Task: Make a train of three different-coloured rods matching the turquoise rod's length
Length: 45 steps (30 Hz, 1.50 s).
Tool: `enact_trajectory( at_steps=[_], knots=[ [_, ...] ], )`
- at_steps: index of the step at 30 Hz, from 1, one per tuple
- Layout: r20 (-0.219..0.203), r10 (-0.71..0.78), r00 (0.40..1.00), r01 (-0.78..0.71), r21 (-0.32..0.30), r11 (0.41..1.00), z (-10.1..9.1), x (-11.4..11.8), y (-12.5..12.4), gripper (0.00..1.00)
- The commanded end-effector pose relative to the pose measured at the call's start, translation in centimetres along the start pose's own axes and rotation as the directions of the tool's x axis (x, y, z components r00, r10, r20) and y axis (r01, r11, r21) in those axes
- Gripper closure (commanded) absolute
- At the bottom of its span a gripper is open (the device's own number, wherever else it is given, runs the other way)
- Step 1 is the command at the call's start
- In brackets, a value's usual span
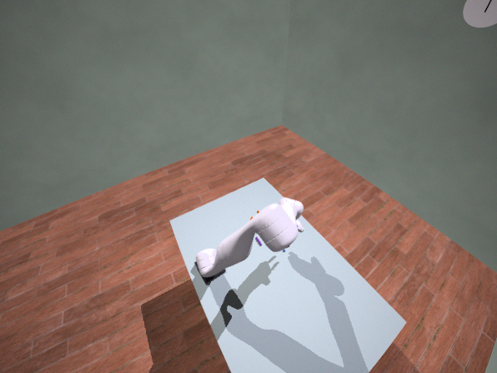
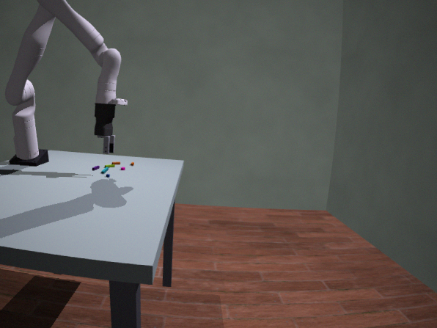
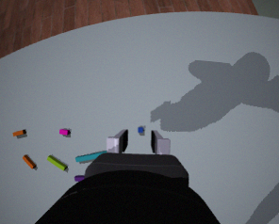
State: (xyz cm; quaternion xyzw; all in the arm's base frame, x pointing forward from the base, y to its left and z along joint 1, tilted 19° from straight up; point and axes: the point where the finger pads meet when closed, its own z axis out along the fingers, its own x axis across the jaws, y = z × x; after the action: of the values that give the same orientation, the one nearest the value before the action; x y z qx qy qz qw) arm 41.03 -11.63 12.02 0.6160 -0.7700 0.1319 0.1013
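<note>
My gripper (image 2: 108,152) (image 3: 139,137) is open and empty, above the table. The blue rod (image 1: 283,250) (image 2: 108,175) (image 3: 140,130) lies on the table just beyond the fingers in the wrist view. The turquoise rod (image 2: 105,170) (image 3: 90,157) lies left of the gripper, partly hidden in the wrist view. The purple rod (image 1: 258,241) (image 2: 95,168) (image 3: 79,178) is near it, mostly hidden there. The lime rod (image 2: 109,166) (image 3: 57,163) lies slanted further left. The magenta rod (image 2: 122,169) (image 3: 65,132) lies alone. One orange rod (image 2: 116,163) (image 3: 29,162) and another orange rod (image 2: 132,164) (image 3: 19,133) lie farthest left. All rods lie apart.
The table (image 1: 333,291) (image 2: 92,234) (image 3: 104,80) carries the arm's base (image 2: 42,157). In the top view the arm hides several rods. The arm's shadow falls on the table right of the blue rod in the wrist view.
</note>
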Motion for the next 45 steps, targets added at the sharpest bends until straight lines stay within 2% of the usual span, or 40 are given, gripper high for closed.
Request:
enact_trajectory(
  at_steps=[1,27,37,45],
  knots=[
    [0.000,0.000,1.000,0.000,0.002,1.000,-0.1,0.0,-0.1,0.00],
    [0.001,0.014,1.000,-0.014,0.001,1.000,-0.1,-0.2,-0.1,0.00],
    [0.005,0.064,0.998,-0.064,-0.003,0.998,0.0,-0.8,-0.1,0.00],
    [0.010,0.164,0.986,-0.163,-0.012,0.986,0.2,-2.0,0.0,0.00]
  ],
)
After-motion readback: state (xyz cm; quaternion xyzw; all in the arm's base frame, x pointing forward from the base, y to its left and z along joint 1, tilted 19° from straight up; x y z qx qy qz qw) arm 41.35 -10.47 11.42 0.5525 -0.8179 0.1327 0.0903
